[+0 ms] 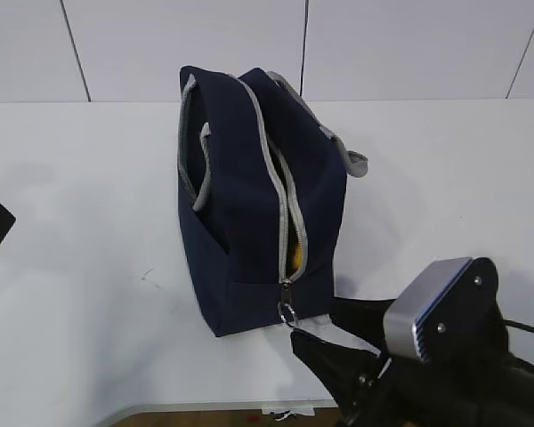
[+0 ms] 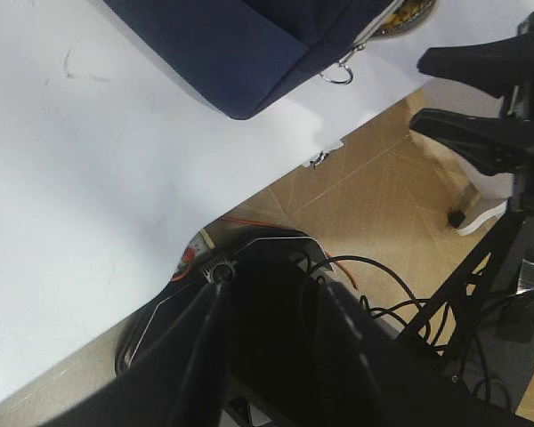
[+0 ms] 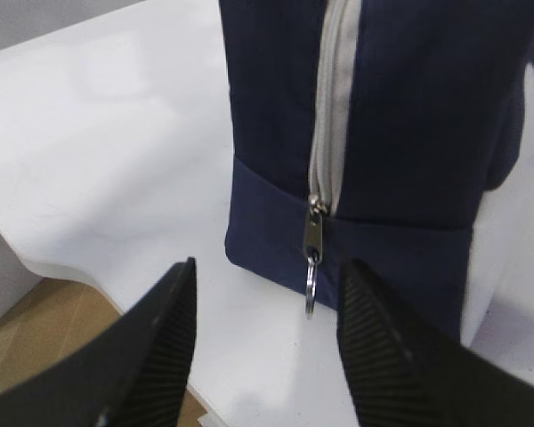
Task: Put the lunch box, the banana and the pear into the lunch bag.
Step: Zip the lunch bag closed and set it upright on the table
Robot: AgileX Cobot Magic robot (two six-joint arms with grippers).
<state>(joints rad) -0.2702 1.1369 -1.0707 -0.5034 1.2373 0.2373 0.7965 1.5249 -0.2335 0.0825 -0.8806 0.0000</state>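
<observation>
Right wrist view – lunch bag's [image 3: 383,160] ring pull [image 3: 311,289] hangs between the right gripper's [image 3: 267,342] parted jaws.

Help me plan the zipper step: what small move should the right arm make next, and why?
Probably ease the right tool forward and close on the ring pull. Its jaws stand open just short of the ring, which hangs free at the lunch bag's near end, with something yellow visible through the gap.
</observation>
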